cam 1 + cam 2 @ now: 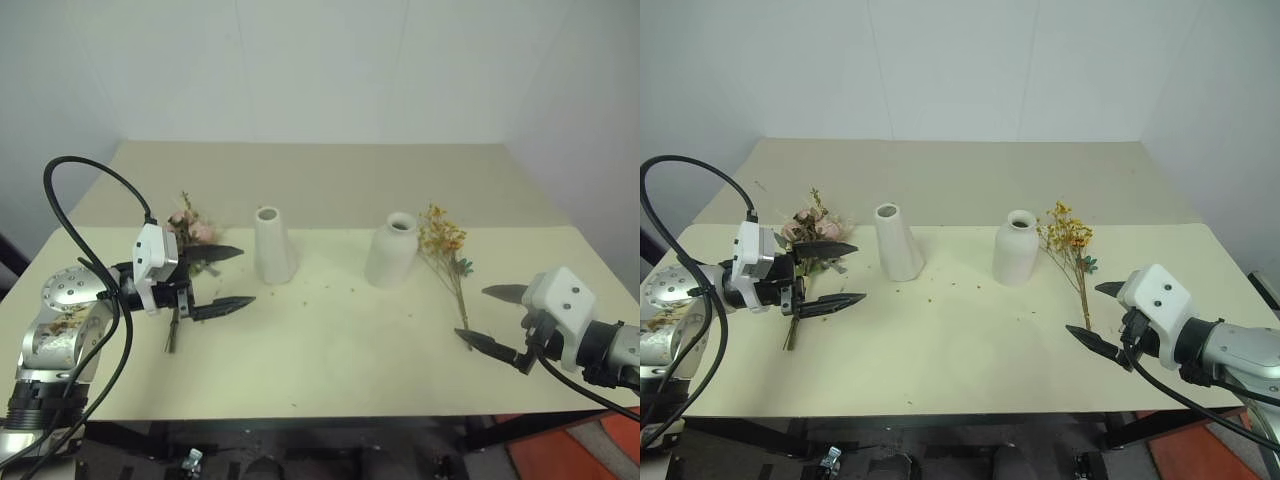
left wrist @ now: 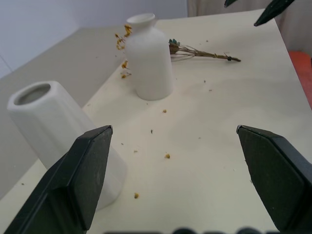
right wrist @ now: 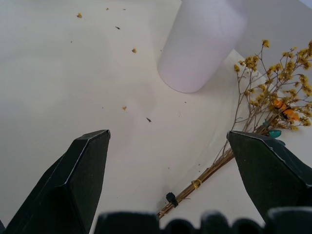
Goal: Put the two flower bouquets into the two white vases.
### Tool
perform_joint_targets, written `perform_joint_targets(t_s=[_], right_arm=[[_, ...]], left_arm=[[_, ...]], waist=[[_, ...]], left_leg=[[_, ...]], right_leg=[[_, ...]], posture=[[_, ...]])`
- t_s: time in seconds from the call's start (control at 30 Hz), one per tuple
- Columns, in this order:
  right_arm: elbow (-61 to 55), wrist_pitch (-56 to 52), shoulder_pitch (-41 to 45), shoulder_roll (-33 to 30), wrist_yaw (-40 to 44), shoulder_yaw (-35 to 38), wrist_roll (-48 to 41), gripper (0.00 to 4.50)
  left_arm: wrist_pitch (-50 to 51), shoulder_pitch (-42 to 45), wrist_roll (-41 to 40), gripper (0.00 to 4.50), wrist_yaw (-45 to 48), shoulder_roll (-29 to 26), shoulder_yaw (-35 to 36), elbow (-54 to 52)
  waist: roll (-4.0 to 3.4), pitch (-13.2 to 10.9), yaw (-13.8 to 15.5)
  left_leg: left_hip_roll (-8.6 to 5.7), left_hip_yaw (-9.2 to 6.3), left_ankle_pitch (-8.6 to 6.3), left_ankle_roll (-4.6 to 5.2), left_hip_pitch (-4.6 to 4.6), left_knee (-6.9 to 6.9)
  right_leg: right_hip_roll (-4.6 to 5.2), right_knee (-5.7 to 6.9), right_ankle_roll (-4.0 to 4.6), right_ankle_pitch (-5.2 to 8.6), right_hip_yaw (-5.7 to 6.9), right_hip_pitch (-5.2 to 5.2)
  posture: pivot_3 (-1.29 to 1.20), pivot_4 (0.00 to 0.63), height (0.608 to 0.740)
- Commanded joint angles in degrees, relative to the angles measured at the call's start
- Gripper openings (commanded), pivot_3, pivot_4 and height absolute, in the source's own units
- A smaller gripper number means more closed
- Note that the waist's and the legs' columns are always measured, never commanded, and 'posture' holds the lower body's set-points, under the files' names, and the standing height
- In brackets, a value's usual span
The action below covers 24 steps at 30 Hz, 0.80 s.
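Two white vases stand upright near the middle of the cream surface (image 1: 330,370), set apart with bare room between them: the tall slim vase (image 1: 272,245) on the left and the squat vase (image 1: 392,250) on the right. Both mouths are open, with no stems in them.

The pink rose bouquet (image 1: 190,232) lies flat to the left of the tall vase, its stems running back toward the near edge. The left gripper (image 1: 228,278) hangs just over those stems, its fingers spread wide and grasping nothing; the tall vase stands close to its fingertips.

The yellow bouquet (image 1: 446,255) lies just right of the squat vase, blossoms beside the vase's shoulder and the thin stems trailing toward the near edge. The right gripper (image 1: 487,317) sits near the stem ends, fingers spread and empty.

Small crumbs of dried petals (image 2: 167,156) speckle the surface between and in front of the vases. The front middle of the surface is open, and the far half behind the vases is bare up to the wall.
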State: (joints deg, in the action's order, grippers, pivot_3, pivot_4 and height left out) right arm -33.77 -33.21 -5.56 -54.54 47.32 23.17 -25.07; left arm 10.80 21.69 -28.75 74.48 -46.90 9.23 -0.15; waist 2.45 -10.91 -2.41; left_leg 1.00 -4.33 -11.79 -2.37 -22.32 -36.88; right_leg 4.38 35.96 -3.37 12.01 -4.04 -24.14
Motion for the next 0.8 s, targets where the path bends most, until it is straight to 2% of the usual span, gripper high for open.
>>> perform_joint_targets(t_s=[0.03,0.2,0.37,0.57,0.8], right_arm=[[0.0,0.0,0.9,-0.9,-0.3,1.2,0.6,4.5],[3.2,-7.3,6.9,-1.0,-5.3,-1.9,1.1,4.5],[12.8,-17.3,19.4,-2.0,-9.8,-11.8,4.7,4.5],[24.6,-28.9,35.0,1.3,-12.1,-19.3,4.9,4.5],[32.1,-36.4,43.7,5.8,-16.0,-24.8,7.5,4.5]], left_arm=[[-1.4,-0.4,0.6,4.46,0.0,-0.5,0.4,-1.0],[-3.2,1.4,-0.1,4.46,-2.6,2.4,0.6,-2.1],[-2.1,8.7,0.6,4.46,-4.0,7.8,-5.0,-3.1],[-5.4,16.2,8.4,4.46,-5.3,14.3,-14.4,1.2],[-8.5,19.7,13.3,4.46,-6.7,19.8,-19.2,6.7]], waist=[[0.0,0.0,0.0],[0.0,0.0,0.0],[0.0,0.0,0.2],[0.0,0.0,0.1],[0.0,0.0,-0.2]], left_leg=[[0.0,0.0,0.0,0.0,0.0,0.0],[-0.01,0.0,0.0,0.0,0.02,-0.01],[-0.02,-0.01,0.0,0.0,0.0,-0.03],[-0.06,-0.03,0.0,0.01,-0.09,-0.03],[-0.07,-0.04,-0.01,0.04,-0.11,-0.03]], right_leg=[[0.0,0.01,0.0,0.0,0.0,0.0],[0.01,0.01,0.0,-0.01,-0.01,0.02],[0.01,0.0,0.0,-0.02,0.0,0.03],[0.01,-0.06,0.0,-0.05,-0.01,-0.02],[0.01,-0.05,0.02,-0.1,-0.02,-0.06]], posture=[[0.0,0.15,0.74],[0.0,0.15,0.74],[0.0,0.15,0.74],[0.0,0.15,0.74],[0.0,0.15,0.74]])
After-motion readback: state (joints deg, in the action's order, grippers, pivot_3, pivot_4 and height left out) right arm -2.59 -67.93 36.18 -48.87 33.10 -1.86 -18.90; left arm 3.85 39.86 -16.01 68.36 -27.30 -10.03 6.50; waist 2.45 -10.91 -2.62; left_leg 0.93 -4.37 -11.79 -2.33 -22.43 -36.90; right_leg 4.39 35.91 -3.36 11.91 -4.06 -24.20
